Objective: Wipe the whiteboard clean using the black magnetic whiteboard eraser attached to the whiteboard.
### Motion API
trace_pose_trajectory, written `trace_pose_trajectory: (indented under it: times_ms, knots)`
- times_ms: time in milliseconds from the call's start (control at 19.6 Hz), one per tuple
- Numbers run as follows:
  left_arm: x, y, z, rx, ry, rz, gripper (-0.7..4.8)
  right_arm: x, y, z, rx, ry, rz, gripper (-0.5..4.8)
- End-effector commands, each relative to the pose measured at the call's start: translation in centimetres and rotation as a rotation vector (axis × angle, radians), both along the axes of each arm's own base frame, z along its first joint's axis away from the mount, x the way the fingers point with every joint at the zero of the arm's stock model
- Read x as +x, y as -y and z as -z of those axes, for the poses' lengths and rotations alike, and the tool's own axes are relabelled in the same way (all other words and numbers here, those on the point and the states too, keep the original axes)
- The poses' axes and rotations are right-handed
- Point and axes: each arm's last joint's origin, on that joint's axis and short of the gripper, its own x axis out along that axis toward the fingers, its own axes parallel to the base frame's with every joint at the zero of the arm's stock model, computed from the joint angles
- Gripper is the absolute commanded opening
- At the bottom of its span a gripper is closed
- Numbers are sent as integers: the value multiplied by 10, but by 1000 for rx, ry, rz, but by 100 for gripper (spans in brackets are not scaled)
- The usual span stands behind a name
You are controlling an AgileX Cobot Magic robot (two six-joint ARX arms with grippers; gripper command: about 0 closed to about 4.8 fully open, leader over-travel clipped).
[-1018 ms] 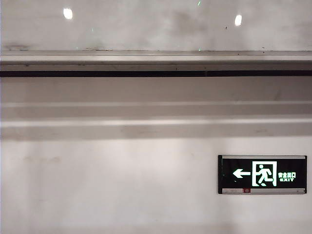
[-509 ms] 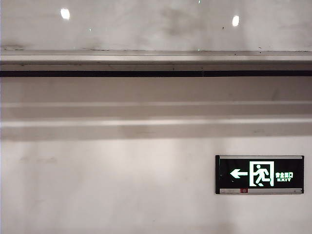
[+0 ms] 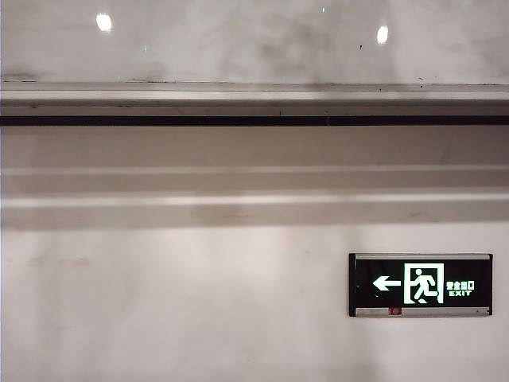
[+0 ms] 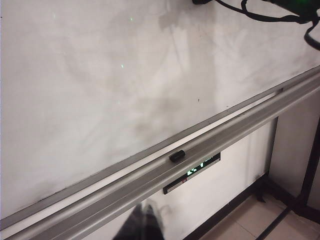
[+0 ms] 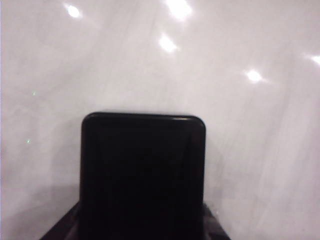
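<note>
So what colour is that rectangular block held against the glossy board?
Plain matte black rounded-corner eraser block, clearest in the right wrist view.

Whiteboard [image 3: 254, 40] and exit sign [image 3: 420, 284]: office.

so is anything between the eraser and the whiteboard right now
Nothing visible. In the right wrist view the eraser fills the space at the right gripper, with only glossy whiteboard beyond it. Whether it touches the surface can't be told. The left gripper is partly in view, at the bottom of the left wrist view.
</note>
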Motion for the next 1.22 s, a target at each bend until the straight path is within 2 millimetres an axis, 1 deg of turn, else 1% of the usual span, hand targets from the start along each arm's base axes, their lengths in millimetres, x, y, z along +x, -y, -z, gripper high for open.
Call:
trace_pose_trajectory:
  times_ms: [51,204,305,407,458,509,560,611,662,763,814,865,967,1069,1222]
  knots:
    - [-2,-1,-3,-12,17,4,-6,2,0,2,-5,-19,3,340]
    - [-2,-1,-3,-12,17,4,-6,-10,3,-6,-6,-26,4,343]
    - [-2,-1,-3,-12,16,4,-6,-25,8,-16,-8,-32,4,371]
    - [-2,-1,-3,-12,17,4,-6,-46,14,-30,-3,-15,4,378]
    - [-2,-1,-3,-12,17,4,-6,-66,21,-43,8,16,4,378]
    - [-2,-1,-3,-12,17,4,-6,-83,25,-54,29,41,-5,358]
    - [-2,-1,-3,-12,18,4,-6,-95,29,-60,54,51,-19,301]
    - [-2,-1,-3,-12,18,4,-5,-114,35,-69,95,49,-41,102]
    - [-2,-1,-3,-13,19,3,-6,-128,39,-73,103,34,-46,-11]
    - [-3,-2,-4,-15,22,3,-6,-153,47,-77,96,-21,-47,-6]
    - [-4,-3,-5,-19,26,-6,-6,-162,50,-77,122,-61,-64,-6]
    - [-7,-5,-6,-24,33,-11,-5,-166,51,-75,148,-108,-80,-6]
    - [-16,-13,-9,-41,53,-56,-6,-163,50,-56,107,-316,-73,-6]
    - [-25,-21,-11,-48,59,-99,-6,-157,47,-42,69,-435,-103,-6]
    - [-38,-32,-5,-39,44,-145,-6,-156,46,-33,53,-521,-101,-6]
